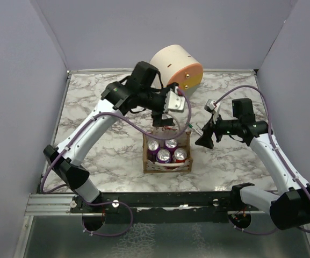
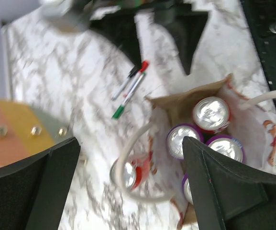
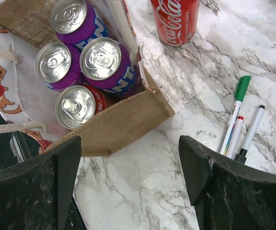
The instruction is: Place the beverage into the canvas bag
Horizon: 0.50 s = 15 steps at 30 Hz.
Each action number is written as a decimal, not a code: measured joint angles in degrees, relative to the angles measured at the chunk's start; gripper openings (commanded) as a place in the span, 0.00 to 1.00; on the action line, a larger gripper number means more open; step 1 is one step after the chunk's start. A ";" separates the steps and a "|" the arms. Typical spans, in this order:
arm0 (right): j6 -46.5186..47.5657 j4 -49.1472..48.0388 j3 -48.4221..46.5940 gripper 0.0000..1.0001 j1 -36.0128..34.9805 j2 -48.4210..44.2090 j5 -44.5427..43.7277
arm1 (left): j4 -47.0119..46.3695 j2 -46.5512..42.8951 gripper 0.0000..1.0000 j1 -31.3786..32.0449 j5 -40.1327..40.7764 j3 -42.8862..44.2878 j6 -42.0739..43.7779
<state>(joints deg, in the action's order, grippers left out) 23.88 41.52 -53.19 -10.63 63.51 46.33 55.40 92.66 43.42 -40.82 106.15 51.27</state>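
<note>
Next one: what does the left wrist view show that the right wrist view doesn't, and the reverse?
Only left wrist: the cream-and-orange round box with its brass studs. Only right wrist: the white lettering on the side of the red can standing outside the canvas bag, and all four cans inside it unblocked. Both: the bag with cans in it, the red can outside it, and the markers lying on the marble table.
</note>
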 measured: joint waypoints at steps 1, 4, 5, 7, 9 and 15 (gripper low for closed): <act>0.00 -0.04 -0.24 0.84 0.00 0.11 0.00 | -1.07 -0.63 0.92 -1.88 0.00 0.00 -1.81; 0.00 -0.13 -0.68 0.87 0.00 0.35 -0.02 | -5.14 -2.27 0.94 -7.37 0.46 -0.76 -7.26; 0.00 -0.20 -0.68 0.89 0.00 0.37 -0.04 | -7.34 -3.04 0.95 -9.22 1.36 -1.88 -9.44; -0.02 -0.39 -0.68 0.91 0.00 0.37 -0.11 | -10.82 -4.50 0.95 -11.37 3.56 -4.61 -12.90; -0.04 -0.68 -0.66 0.92 0.00 0.37 -0.13 | -15.28 -5.73 0.96 -12.70 6.62 -8.35 -17.09; -0.07 -1.03 -0.66 0.99 0.00 0.37 -0.15 | -28.33 -5.40 0.99 -15.78 15.67 -18.53 -27.69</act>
<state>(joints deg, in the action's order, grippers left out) 23.81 40.49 -53.84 -10.63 63.88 46.17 27.07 87.26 27.64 -25.15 87.61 23.57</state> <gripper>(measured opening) 0.949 0.968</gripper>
